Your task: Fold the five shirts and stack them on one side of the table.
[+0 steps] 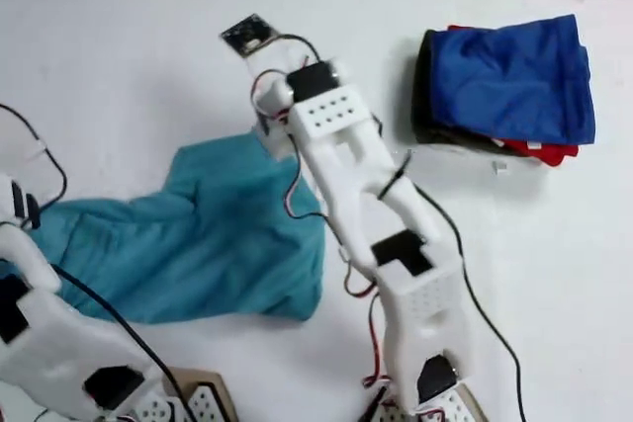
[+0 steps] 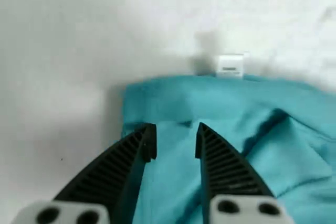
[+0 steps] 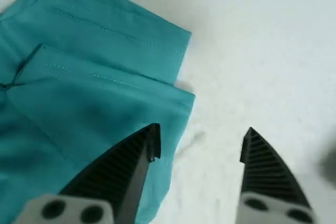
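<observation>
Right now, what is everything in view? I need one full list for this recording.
teal shirt: one, teal, loose on the table, left of centre
blue shirt: one, blue, folded, top of the far-right stack
red shirt: one, red, edge showing under the blue
black cloth: one, black, at the stack's left edge, beneath
label: one, white, at the teal shirt's edge
table: one, white
left fingers: two, black, open, over the teal shirt
right fingers: two, black, open, at its hem corner

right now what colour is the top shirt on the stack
Top shirt: blue, clearest in the high view.
</observation>
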Tool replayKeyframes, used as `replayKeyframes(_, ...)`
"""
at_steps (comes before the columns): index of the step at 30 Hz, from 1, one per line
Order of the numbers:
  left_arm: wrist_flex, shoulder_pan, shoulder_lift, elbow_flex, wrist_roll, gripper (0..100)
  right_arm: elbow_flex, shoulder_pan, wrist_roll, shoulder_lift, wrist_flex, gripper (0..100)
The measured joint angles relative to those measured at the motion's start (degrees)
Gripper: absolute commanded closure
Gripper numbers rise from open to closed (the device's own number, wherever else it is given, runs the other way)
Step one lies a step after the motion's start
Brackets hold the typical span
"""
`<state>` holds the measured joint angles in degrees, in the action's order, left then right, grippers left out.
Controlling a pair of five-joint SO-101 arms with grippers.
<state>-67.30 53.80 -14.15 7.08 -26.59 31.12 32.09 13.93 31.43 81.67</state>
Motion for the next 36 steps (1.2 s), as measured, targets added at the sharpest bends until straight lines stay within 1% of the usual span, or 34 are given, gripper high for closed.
replayKeyframes(3, -1.85, 1.58, -3.25, -3.96, 0.26, 85, 0.00, 1.23, 0.00, 2.81, -2.64, 73.6)
replayKeyframes(8, -2.29, 3.25, -6.24, -9.05, 0.53, 85, 0.00, 2.90, 0.00, 5.80, -6.07, 73.6)
replayKeyframes(14, -2.29, 3.52, -13.45, -14.07, 0.44, 85, 0.00, 4.66, 0.00, 9.05, -8.70, 73.6)
replayKeyframes(18, -2.46, 3.52, -18.99, -18.64, 0.35, 85, 1.14, 4.57, 0.00, 11.43, -10.02, 73.7)
replayKeyframes(25, -5.19, 3.43, -23.65, -24.26, 0.35, 85, 7.56, 4.66, 0.00, 18.11, -10.11, 73.7)
replayKeyframes(29, -7.30, 2.20, -24.88, -25.67, 0.26, 85, 11.60, 4.57, 0.00, 21.63, -10.02, 73.5)
replayKeyframes(33, -9.14, 1.32, -25.58, -26.20, 0.44, 85, 16.35, 4.57, 0.00, 24.53, -7.47, 73.7)
replayKeyframes(35, -9.93, 0.79, -25.76, -26.29, 0.44, 88, 18.90, 4.57, 0.00, 26.11, -6.07, 74.4)
replayKeyframes(36, -10.29, 0.44, -25.76, -26.29, 0.44, 93, 20.22, 4.57, 0.00, 26.90, -5.63, 76.7)
